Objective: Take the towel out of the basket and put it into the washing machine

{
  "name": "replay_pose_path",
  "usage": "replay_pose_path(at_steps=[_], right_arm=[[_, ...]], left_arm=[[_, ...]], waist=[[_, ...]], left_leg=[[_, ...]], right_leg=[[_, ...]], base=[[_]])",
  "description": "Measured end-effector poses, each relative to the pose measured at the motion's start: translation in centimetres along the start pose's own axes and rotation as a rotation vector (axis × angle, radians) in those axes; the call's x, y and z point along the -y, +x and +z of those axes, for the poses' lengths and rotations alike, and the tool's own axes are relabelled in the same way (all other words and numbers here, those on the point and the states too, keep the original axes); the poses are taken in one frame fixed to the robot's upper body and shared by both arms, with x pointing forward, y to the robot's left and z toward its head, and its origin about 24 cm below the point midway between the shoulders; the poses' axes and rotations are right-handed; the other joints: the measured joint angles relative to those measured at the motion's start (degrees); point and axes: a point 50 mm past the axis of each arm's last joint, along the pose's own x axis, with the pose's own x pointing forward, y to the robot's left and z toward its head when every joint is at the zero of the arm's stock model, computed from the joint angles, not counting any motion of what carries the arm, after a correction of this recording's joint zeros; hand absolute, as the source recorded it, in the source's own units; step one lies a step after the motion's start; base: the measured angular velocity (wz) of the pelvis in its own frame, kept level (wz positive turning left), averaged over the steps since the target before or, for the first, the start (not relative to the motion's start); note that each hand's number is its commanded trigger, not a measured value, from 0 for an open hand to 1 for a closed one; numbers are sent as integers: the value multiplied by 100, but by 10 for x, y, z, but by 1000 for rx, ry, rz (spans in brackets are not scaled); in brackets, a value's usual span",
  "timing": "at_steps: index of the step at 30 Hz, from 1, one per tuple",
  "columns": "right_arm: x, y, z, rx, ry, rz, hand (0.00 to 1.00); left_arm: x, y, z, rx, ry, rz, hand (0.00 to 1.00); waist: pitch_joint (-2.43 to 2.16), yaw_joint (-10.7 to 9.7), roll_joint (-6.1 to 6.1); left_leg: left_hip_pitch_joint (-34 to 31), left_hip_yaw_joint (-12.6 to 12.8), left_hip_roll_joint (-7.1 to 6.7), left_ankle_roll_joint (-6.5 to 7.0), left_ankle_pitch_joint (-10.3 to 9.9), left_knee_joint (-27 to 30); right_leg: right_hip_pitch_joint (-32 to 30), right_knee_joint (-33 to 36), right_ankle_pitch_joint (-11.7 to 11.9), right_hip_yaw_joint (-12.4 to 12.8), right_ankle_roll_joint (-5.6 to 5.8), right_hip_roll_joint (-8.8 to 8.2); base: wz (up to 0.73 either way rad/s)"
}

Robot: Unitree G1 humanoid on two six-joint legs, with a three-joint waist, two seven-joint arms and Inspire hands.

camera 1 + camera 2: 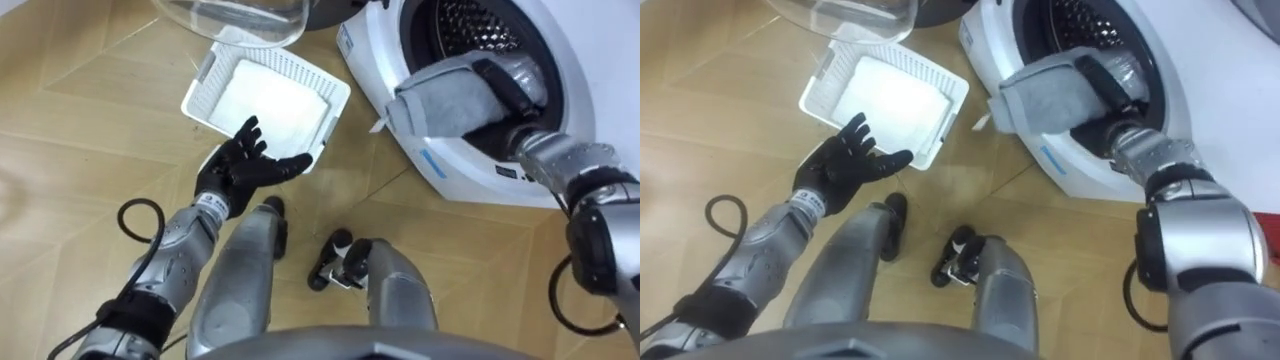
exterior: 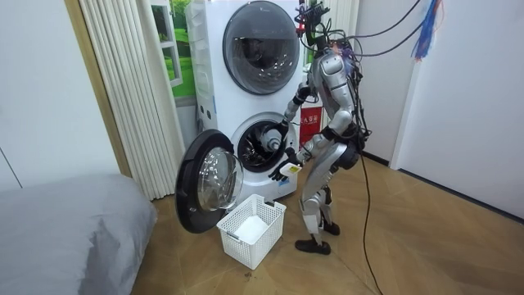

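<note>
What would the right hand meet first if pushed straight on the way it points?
Probably the perforated drum wall: the right hand, shut on the grey towel, points into the open washing machine, with nothing visible between. Depth is unclear.

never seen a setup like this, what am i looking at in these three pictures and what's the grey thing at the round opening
This is a two-legged humanoid robot doing laundry. The room view comes from a camera standing in the room. It shows the robot in front of the lower washing machine, whose round door hangs open. The two eye views come from a camera on the robot's head looking down, so you see its own arms and legs. Its right hand is curled round a grey towel at the mouth of the drum. Its left hand is open, near a white basket on the wooden floor. Something white lies in the basket.
</note>
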Motion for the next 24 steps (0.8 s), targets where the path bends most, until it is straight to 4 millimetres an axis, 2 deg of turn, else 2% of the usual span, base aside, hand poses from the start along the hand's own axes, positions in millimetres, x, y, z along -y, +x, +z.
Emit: replay_pose_path(at_steps=[1, 2, 3, 4, 6, 7, 11, 12, 13, 14, 15, 19, 24], right_arm=[[-2, 0, 2, 7, 14, -9, 97], [-6, 0, 4, 12, 41, -17, 72], [-7, 0, 5, 14, 56, -22, 75], [-11, 0, 7, 17, 80, -33, 83], [-12, -1, 9, 21, 139, -48, 83], [-13, -1, 10, 22, 166, -62, 100], [-18, -2, 14, 25, 218, -111, 100], [-18, -2, 15, 25, 221, -118, 69], [-20, -2, 17, 28, 235, -129, 62], [-21, -2, 18, 30, 248, -142, 21], [-22, -3, 19, 33, 255, -149, 0], [-27, -4, 25, 54, 342, -187, 0], [-25, -6, 31, 87, 434, -240, 0]], left_arm=[[4, 1, 0, 4, -4, -4, 0], [6, 1, 0, 10, -10, -7, 0], [7, 2, 0, 12, -13, -10, 0], [8, 2, 0, 14, -18, -10, 0], [11, 3, 0, 15, -24, -14, 0], [12, 3, -1, 15, -28, -14, 0], [14, 4, -2, 14, -37, -16, 0], [15, 4, -2, 15, -38, -17, 0], [16, 4, -2, 16, -41, -20, 0], [17, 5, -2, 16, -43, -19, 0], [17, 5, -2, 16, -44, -16, 0], [18, 5, -2, 24, -64, 4, 0], [18, 6, -1, 34, -67, 24, 0]], waist=[[0, -36, 0], [0, -46, 1], [-1, -45, 2], [-1, -45, 3], [-3, -39, 12], [-2, -35, 13], [1, -18, 55], [1, -18, 64], [1, -18, 86], [-1, -26, 105], [-3, -32, 115], [-9, -33, 202], [-9, -39, 223]], left_leg=[[-8, -1, -55, 26, 10, 7], [-15, 7, -78, 53, 13, 11], [-25, 8, -79, 58, 13, 20], [-46, 4, -79, 69, 13, 29], [-91, -14, -78, 89, 18, 90], [-118, -18, -83, 104, 26, 104], [-139, -12, -103, 127, 33, 103], [-141, -11, -105, 130, 33, 103], [-149, -11, -111, 133, 33, 102], [-151, -13, -133, 136, 33, 94], [-152, -14, -147, 140, 32, 91], [-162, 6, -182, 176, 9, 85], [-165, 40, -185, 178, 8, 5]], right_leg=[[-24, 75, -25, 1, 17, -63], [-39, 114, -35, 2, 34, -99], [-45, 123, -36, -3, 36, -105], [-49, 135, -36, -17, 38, -110], [-52, 141, -38, -72, 45, -120], [-62, 154, -39, -106, 48, -138], [-83, 158, -33, -113, 68, -133], [-88, 158, -33, -111, 71, -134], [-98, 160, -38, -109, 82, -138], [-109, 175, -56, -97, 106, -149], [-115, 190, -69, -85, 121, -159], [-144, 223, -106, -40, 160, -183], [-161, 183, -111, -39, 168, -184]], base=[[10], [11], [7], [8], [11], [10], [2], [0], [3], [6], [7], [1], [0]])
